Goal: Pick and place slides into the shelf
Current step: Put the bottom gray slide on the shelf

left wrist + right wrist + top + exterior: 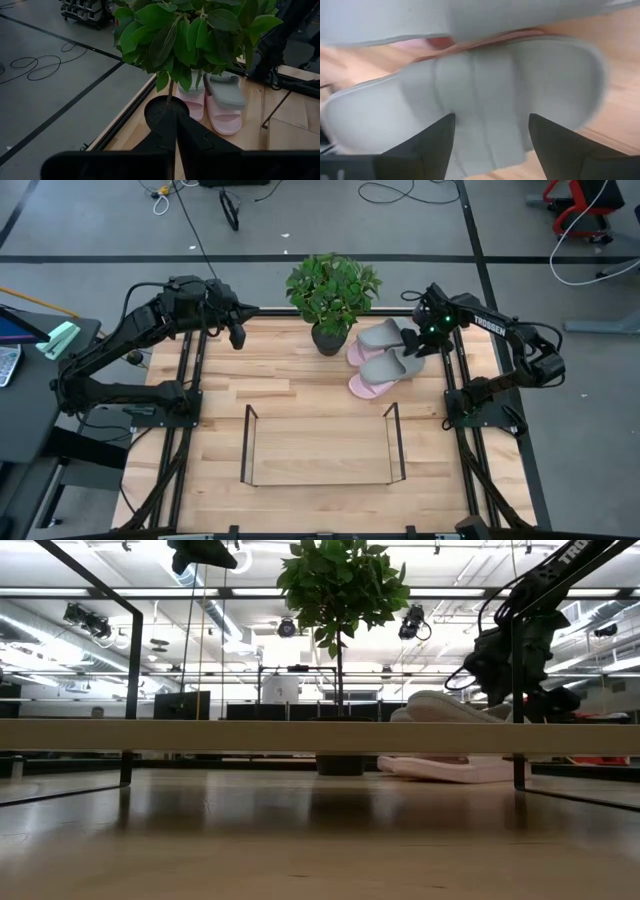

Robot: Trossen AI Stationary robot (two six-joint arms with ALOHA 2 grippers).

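Two grey slides lie stacked across two pale pink slides at the table's far right, beside a potted plant. The shelf, a low black wire frame, stands at the table's middle, nearer the front. My right gripper is open and points down at the pile's right end. In its wrist view its fingers straddle the strap of a grey slide. My left gripper is shut, raised at the far left, pointing toward the plant. My right gripper stands open over the broad strap of the upper grey slide, coming from above and from the table's right side. I cannot tell whether its fingertips touch the strap. The slide rests on the pink ones below.
The potted plant stands at the far edge just left of the slides, its leaves above them. Black rail frames run along both sides of the table. Bare wood lies between the pile and the shelf.
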